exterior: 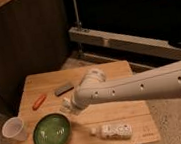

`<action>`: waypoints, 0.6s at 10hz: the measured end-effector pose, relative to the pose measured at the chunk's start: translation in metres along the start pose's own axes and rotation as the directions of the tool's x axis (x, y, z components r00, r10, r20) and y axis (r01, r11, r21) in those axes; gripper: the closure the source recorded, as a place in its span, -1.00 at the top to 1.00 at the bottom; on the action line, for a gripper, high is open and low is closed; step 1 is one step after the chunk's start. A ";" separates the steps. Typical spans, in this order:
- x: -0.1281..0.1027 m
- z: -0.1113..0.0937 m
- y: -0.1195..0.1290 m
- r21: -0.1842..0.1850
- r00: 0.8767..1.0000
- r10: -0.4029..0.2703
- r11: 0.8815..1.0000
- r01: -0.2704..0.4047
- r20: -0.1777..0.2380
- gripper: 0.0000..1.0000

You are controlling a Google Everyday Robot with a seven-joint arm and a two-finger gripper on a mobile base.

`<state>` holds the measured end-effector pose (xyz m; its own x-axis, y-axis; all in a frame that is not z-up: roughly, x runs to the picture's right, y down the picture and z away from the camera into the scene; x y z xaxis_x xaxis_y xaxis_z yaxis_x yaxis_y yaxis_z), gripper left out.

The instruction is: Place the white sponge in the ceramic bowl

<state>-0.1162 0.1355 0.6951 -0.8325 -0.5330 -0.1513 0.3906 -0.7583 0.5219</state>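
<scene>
The white sponge [65,109] is a small pale pad held at the tip of my gripper [68,107]. The gripper hangs above the wooden table, just past the upper right rim of the green ceramic bowl [51,132]. The bowl sits empty at the table's front left. My white arm [136,85] reaches in from the right and hides most of the gripper. The sponge is beside the bowl's edge, not over its middle.
A white translucent cup [15,129] stands left of the bowl. An orange object [39,101] and a dark grey block [64,89] lie behind the gripper. A white labelled bottle [112,131] lies near the wooden table's [40,83] front edge. Metal shelving [129,35] stands behind.
</scene>
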 end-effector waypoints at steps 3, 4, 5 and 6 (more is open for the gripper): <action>0.008 0.006 -0.016 -0.017 0.999 -0.026 0.999 0.027 0.028 -0.43; 0.012 0.011 -0.024 -0.024 0.998 -0.041 0.999 0.042 0.041 -0.35; 0.015 0.010 -0.029 -0.025 0.997 -0.051 0.998 0.053 0.052 -0.35; 0.015 0.009 -0.031 -0.026 0.997 -0.056 0.998 0.057 0.058 -0.35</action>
<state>-0.1446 0.1543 0.6839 -0.8745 -0.4669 -0.1310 0.3522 -0.7972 0.4904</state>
